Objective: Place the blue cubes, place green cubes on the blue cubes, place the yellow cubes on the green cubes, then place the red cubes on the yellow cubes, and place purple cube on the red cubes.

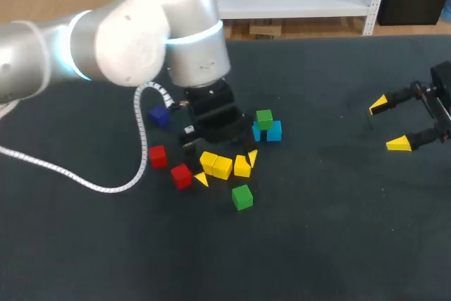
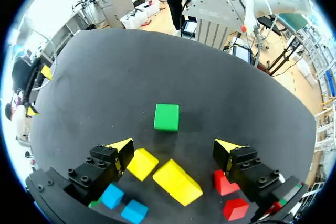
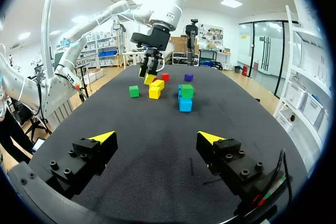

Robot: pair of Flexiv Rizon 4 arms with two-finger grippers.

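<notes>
My left gripper (image 1: 226,168) hangs open over a cluster of yellow cubes (image 1: 223,166). In the left wrist view the gripper (image 2: 174,148) has a yellow pair (image 2: 177,182) and a single yellow cube (image 2: 142,163) below and between its fingers, untouched. A loose green cube (image 2: 167,117) lies just ahead of it. Two blue cubes (image 1: 268,132) sit side by side with a green cube (image 1: 264,118) on top. Two red cubes (image 1: 158,156) (image 1: 181,175) and the purple cube (image 1: 159,116) lie to the left. My right gripper (image 1: 390,125) stands open and empty at the far right.
A white coiled cable (image 1: 141,132) loops from the left arm to its gripper, above the dark table (image 1: 338,230). The second green cube (image 1: 242,197) lies in front of the yellow cluster. From the right gripper (image 3: 156,138), all the cubes and the left gripper (image 3: 148,69) are well ahead.
</notes>
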